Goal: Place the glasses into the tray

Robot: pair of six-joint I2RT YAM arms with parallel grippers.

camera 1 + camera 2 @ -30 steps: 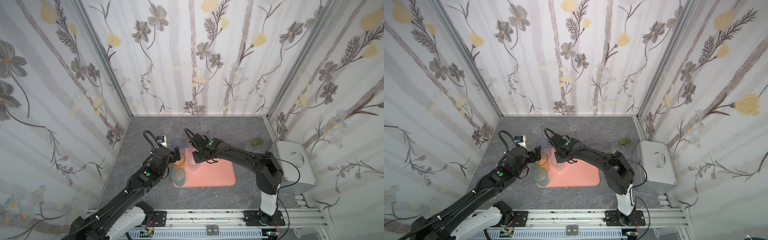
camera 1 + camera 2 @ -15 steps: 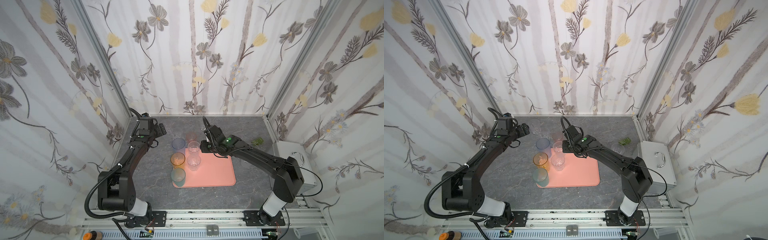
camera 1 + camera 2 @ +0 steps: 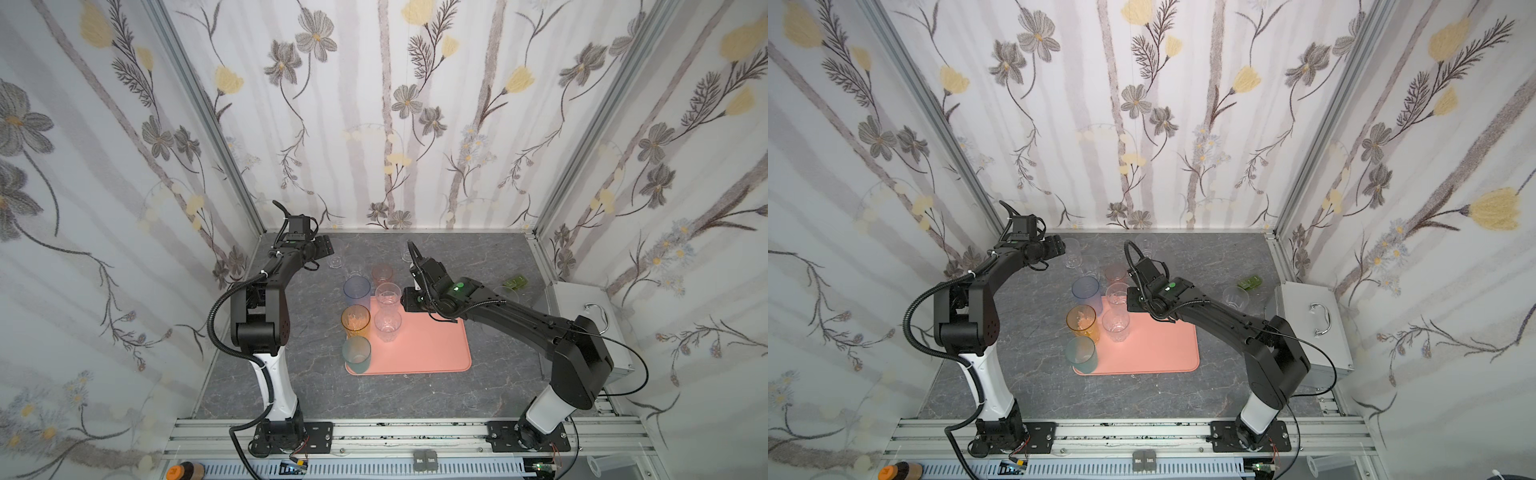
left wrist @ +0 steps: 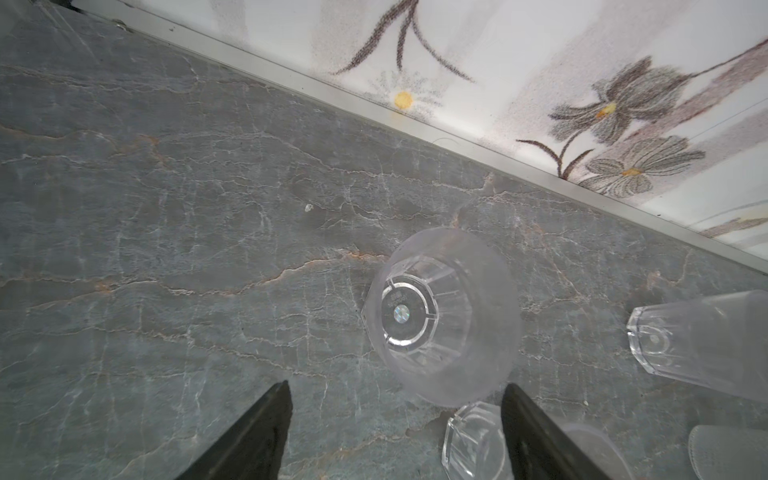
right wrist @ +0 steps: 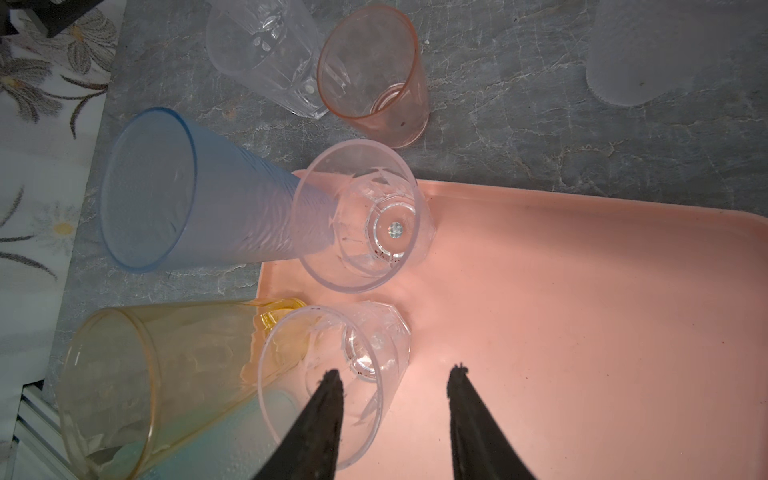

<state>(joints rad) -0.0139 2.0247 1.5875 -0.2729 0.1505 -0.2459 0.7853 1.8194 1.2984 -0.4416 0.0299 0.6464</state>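
Note:
The salmon-pink tray [image 3: 432, 349] [image 5: 582, 311] lies mid-table. Two clear glasses [image 3: 387, 324] [image 5: 361, 224] stand in its far left part. An amber glass [image 3: 355, 320] and a teal glass [image 3: 356, 351] stand along its left edge, and a blue glass [image 5: 187, 195] is at its far left corner. A pink glass [image 3: 382, 272] stands behind the tray on the table. My right gripper [image 5: 395, 374] hangs open over the tray beside the nearer clear glass [image 5: 332, 374], holding nothing. My left gripper [image 4: 395, 395] is open at the back left, just short of a clear glass [image 4: 444, 316].
More clear glasses [image 4: 698, 340] stand on the grey table near the back wall [image 4: 457, 141]. A frosted glass [image 3: 509, 293] and a small green block [image 3: 515, 283] sit right of the tray. A grey metal box [image 3: 582, 316] stands at the right wall.
My left arm has swung from the tray's left side to the back left corner, and its jaws have narrowed a little. My right gripper has drawn back from the clear glasses.

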